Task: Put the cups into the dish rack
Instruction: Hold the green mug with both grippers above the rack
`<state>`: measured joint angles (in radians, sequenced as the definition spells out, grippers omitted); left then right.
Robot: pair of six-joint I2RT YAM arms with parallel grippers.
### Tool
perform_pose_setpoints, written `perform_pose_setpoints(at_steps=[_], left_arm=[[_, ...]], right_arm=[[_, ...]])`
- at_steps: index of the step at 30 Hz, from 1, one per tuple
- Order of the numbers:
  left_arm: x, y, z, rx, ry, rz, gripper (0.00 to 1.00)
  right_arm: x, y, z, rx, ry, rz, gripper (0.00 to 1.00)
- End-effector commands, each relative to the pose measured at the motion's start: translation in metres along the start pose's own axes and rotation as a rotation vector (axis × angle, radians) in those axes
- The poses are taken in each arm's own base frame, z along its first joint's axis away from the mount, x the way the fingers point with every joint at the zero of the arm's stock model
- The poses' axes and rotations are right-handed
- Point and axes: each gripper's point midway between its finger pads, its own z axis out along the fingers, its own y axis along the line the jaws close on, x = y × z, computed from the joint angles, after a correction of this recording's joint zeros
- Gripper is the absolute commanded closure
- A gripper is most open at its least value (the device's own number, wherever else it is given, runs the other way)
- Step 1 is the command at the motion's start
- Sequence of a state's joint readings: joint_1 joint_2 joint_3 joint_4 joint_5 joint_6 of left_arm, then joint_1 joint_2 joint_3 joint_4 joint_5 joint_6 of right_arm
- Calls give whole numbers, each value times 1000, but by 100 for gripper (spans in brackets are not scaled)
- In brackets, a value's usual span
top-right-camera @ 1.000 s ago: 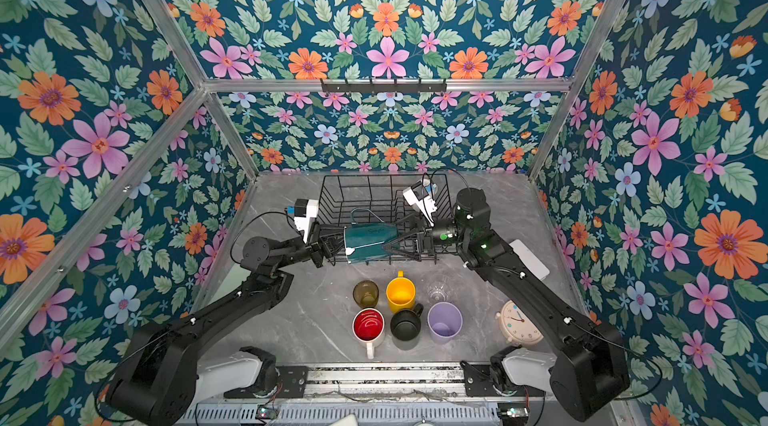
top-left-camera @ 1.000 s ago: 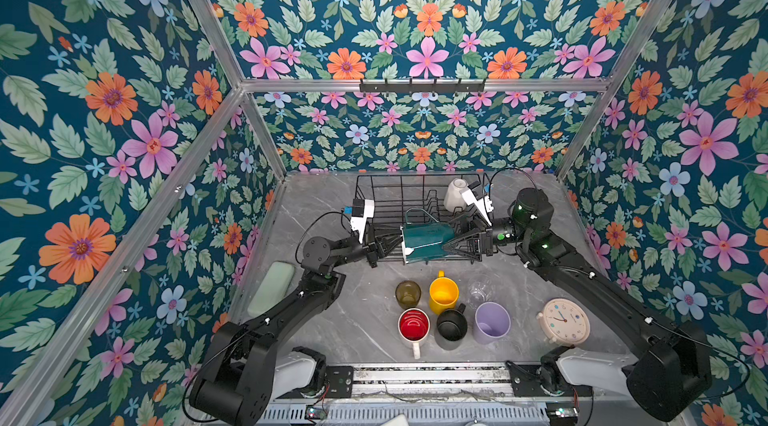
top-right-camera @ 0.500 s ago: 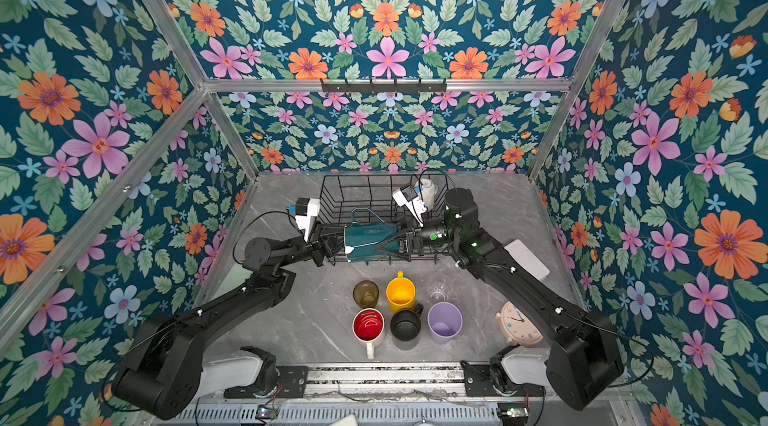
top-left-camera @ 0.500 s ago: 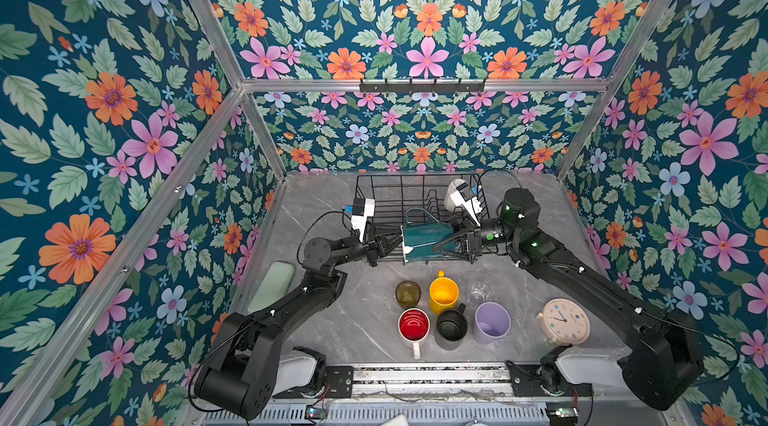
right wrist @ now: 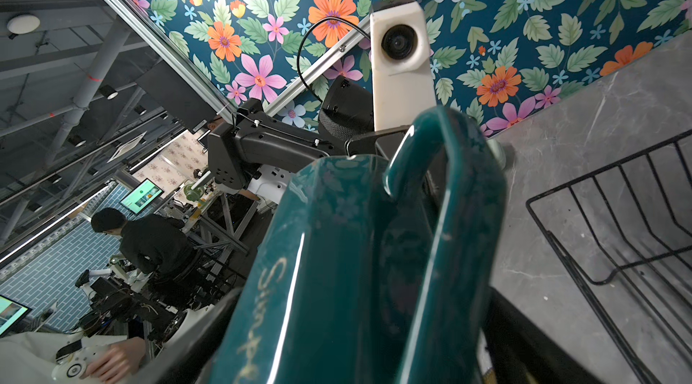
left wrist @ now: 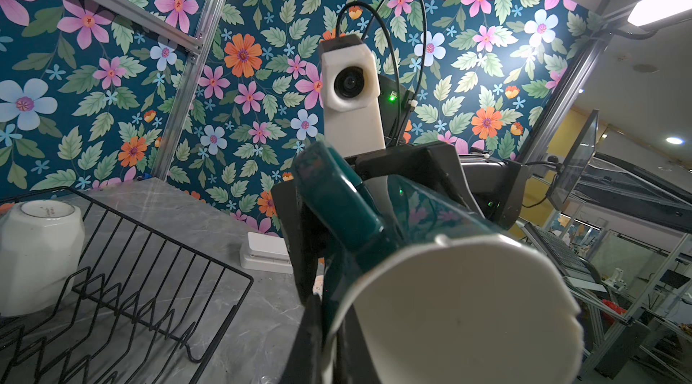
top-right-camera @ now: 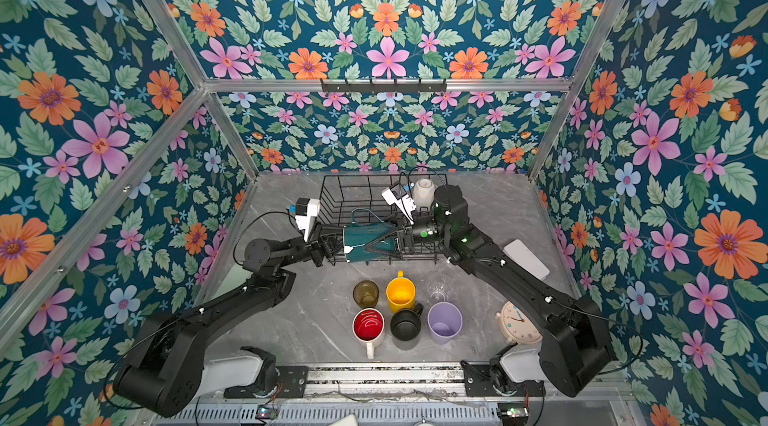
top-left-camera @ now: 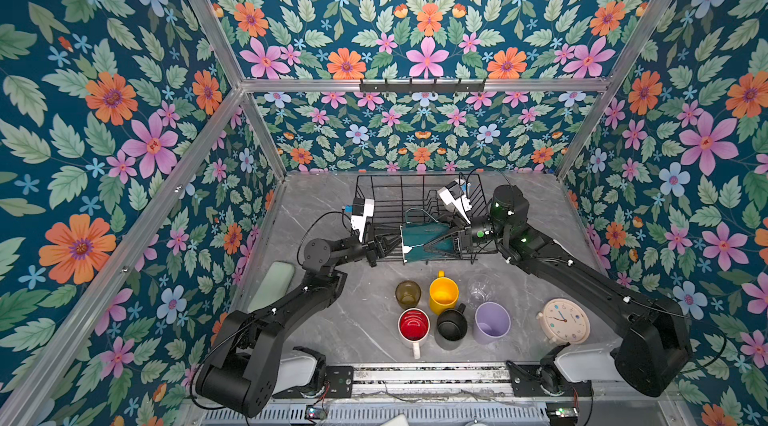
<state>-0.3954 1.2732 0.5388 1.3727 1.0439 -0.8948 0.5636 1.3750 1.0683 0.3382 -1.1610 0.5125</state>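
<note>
The teal mug [top-left-camera: 420, 234] is pinched at its rim by the closed left gripper [top-left-camera: 397, 246] and straddled by the wide-spread right gripper [top-left-camera: 433, 246], at the 6 o'clock edge of the dish rack [top-left-camera: 399, 195].

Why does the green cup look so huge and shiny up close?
In the right wrist view the teal mug is right by the lens, so it fills the frame, with white glare streaks down its glazed edges; in the left wrist view its white inside is soft and blurry; in a top view the clear glass barely shows.
</note>
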Motion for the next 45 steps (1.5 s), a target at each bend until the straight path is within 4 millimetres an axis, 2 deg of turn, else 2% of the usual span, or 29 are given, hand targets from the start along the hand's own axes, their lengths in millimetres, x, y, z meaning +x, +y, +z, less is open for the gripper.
perform_pose_setpoints(at_steps=[1,10,17,20,24,28,31,35,45], left_arm=[[-14,-16,0,45,-44,74,100],[-13,-17,-1,48,-44,72,100],[-13,-18,-1,52,-42,67,100],[-14,-17,0,52,-44,64,100],[-14,-15,0,45,-48,58,100],[-15,-14,1,43,-49,53,100],[-16,-13,1,40,-53,50,100],[-16,-12,1,35,-55,47,100],[-16,-5,1,12,-55,32,100]], right_arm=[[-3,-3,4,7,-8,-7,6],[3,-5,18,-13,17,13,7],[4,-4,20,-17,27,16,12],[5,-4,20,-19,32,21,19],[8,-6,20,-13,37,34,39],[10,-8,20,-8,38,45,53],[10,-8,20,-8,39,48,71],[10,-9,20,1,35,59,100],[-4,-15,18,69,-2,102,100]])
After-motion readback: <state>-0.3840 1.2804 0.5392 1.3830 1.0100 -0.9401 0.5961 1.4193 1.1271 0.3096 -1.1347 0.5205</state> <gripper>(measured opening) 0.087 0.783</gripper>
